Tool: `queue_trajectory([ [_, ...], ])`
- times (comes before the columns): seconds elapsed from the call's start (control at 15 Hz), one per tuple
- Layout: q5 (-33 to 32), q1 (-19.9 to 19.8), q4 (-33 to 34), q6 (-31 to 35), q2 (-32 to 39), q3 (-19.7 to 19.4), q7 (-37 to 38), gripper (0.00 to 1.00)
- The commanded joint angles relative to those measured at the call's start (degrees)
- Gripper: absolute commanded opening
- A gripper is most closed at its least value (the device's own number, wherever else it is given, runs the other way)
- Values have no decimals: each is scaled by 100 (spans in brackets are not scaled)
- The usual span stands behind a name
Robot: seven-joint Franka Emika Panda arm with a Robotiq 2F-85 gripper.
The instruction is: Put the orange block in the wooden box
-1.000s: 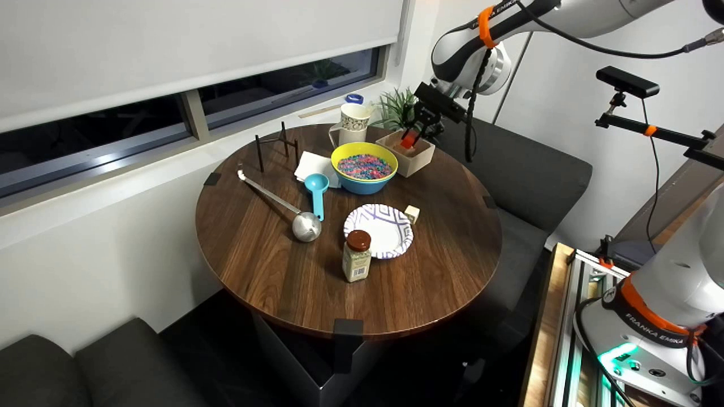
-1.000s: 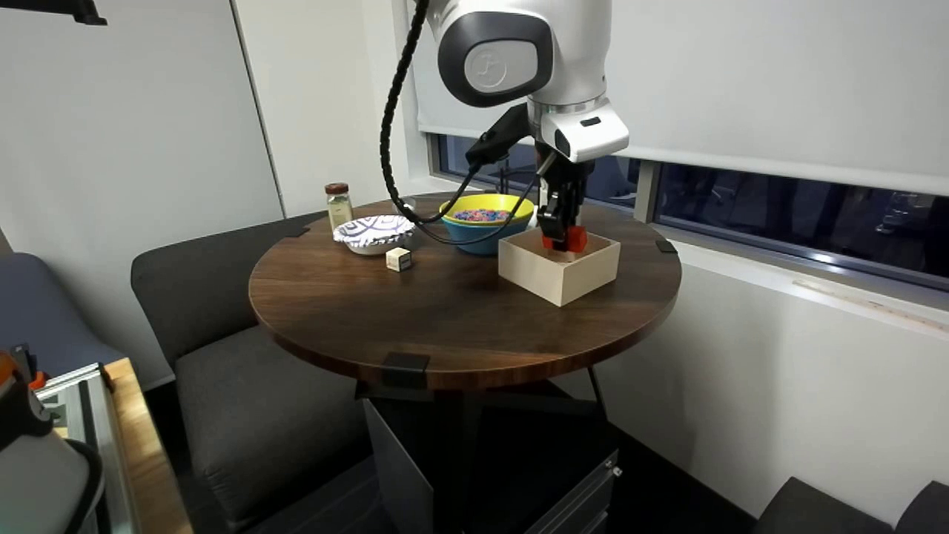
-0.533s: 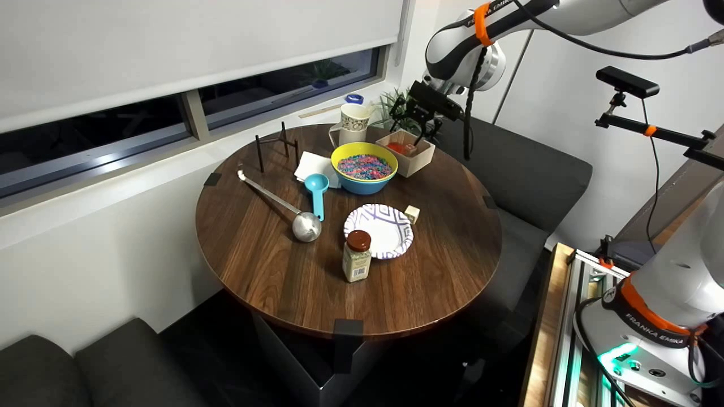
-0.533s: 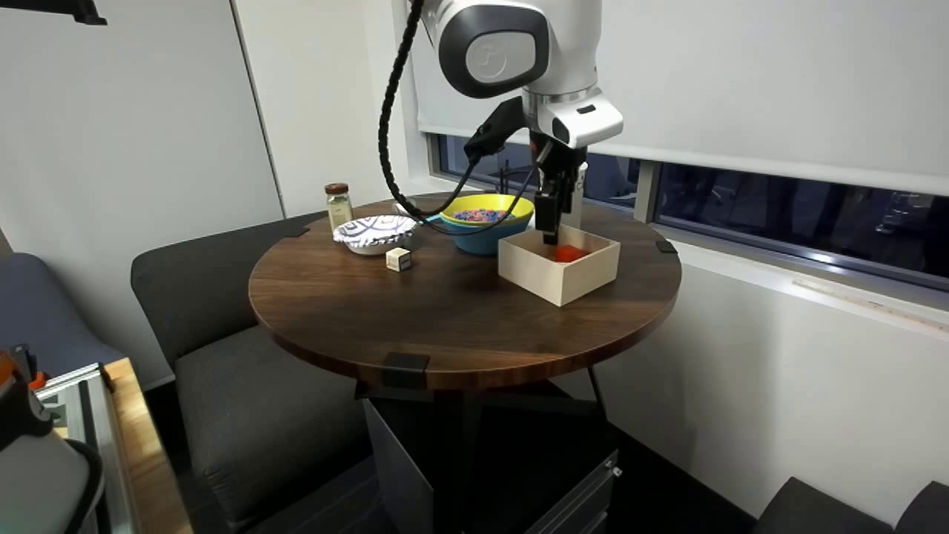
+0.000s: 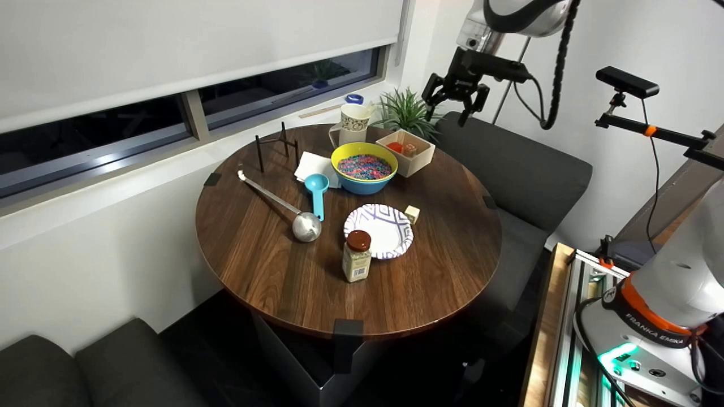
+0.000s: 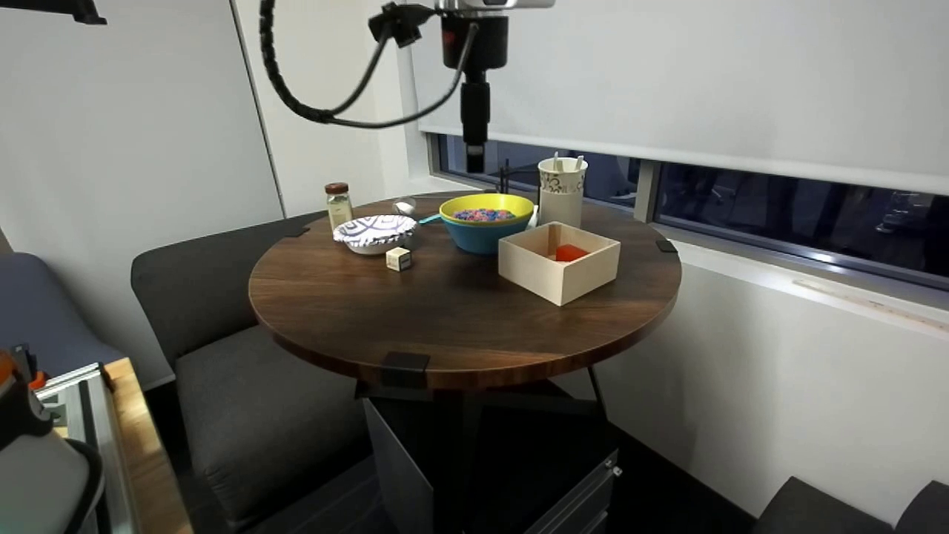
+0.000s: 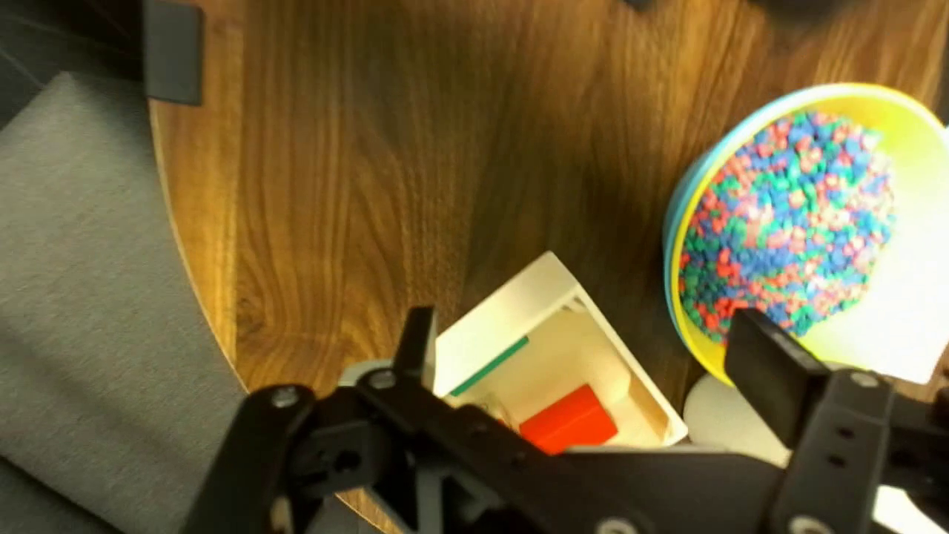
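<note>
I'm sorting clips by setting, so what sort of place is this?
Probably an office nook or lounge corner used for robot work, though I can't be certain: there's a round wooden table, a dark gray upholstered bench beside it, and a Franka arm mounted nearby.

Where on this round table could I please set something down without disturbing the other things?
A wide bare patch lies between the pale cube, the wooden box and the table rim; another between the ladle, the spice jar and that rim. It is crowded where the box, yellow bowl and patterned cup stand close together.
</note>
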Motion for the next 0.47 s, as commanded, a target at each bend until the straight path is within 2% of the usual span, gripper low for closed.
queue_trajectory([
  [0.0, -590, 38, -971, -559, -1323, 342, -347, 100],
  [0.07, -655, 69, -1154, -618, -1596, 466, -468, 100],
  [0.13, -400, -57, -567, -571, -941, 360, -318, 100],
  [0.27, -493, -21, -907, -626, -1400, 534, -381, 100],
  [0.4, -513, -15, -1051, -626, -1564, 566, -410, 100],
])
